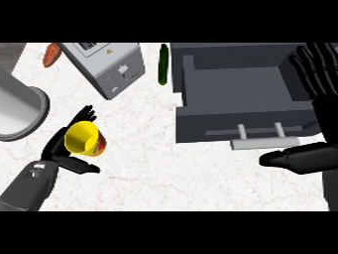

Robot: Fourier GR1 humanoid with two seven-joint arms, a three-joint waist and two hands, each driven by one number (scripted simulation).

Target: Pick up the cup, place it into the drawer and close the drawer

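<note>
A yellow cup (83,138) with a red and dark side lies in my left hand (63,149) at the lower left of the counter, its mouth turned up toward me. The fingers reach up behind it and the thumb sticks out below, so the hand is still open round the cup. The grey drawer (237,84) stands pulled open at the upper right, its inside bare and its white handle (263,143) at the front. My right hand (325,99) is open with straight fingers pointing up along the drawer's right wall, the thumb (296,158) lying just right of the handle.
A grey appliance box (105,64) stands at the top centre-left. A green cucumber (162,64) lies between it and the drawer. An orange carrot (52,54) sits at the top left. A large metal cylinder (7,106) takes up the left edge.
</note>
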